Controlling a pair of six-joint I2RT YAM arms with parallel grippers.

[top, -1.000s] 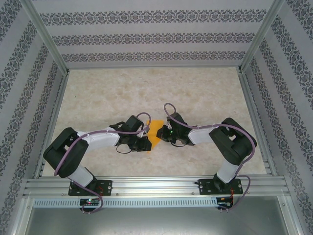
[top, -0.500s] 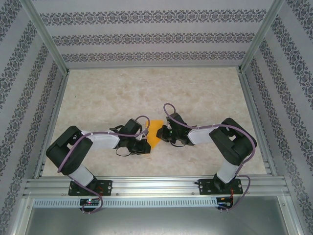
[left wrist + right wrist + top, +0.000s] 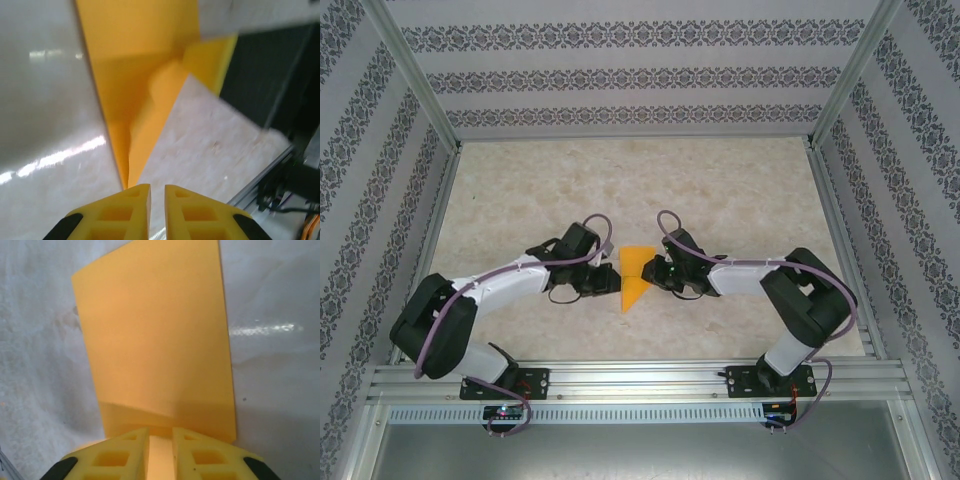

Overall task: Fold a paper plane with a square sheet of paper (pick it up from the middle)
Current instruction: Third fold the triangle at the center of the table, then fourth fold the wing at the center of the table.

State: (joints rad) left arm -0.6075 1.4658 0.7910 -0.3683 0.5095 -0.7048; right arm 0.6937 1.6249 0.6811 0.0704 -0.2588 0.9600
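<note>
The square sheet of paper [image 3: 635, 278] is orange-yellow and folded into a narrow creased shape, wide at the top and pointed toward the near edge. It lies on the table between both grippers. My left gripper [image 3: 615, 277] sits at its left side. In the left wrist view the paper [image 3: 135, 75] tapers down to the left fingertip, and the left gripper [image 3: 157, 187] stands open by a narrow slit with bare table showing through. My right gripper [image 3: 653, 272] is at the paper's right edge. Its jaws [image 3: 160, 432] are slightly apart, with the near edge of the paper [image 3: 160, 340] in the gap.
The marble-patterned table [image 3: 620, 180] stretches away behind the grippers. An aluminium rail [image 3: 640, 380] runs along the near edge, with frame posts [image 3: 420, 90] and patterned walls on three sides. The right arm's dark body [image 3: 280, 90] stands close on the right in the left wrist view.
The left arm has stretched forward and slightly to the left, uncovering more of the paper. The right jaws have parted from shut. The paper now shows a longer point toward the near edge.
</note>
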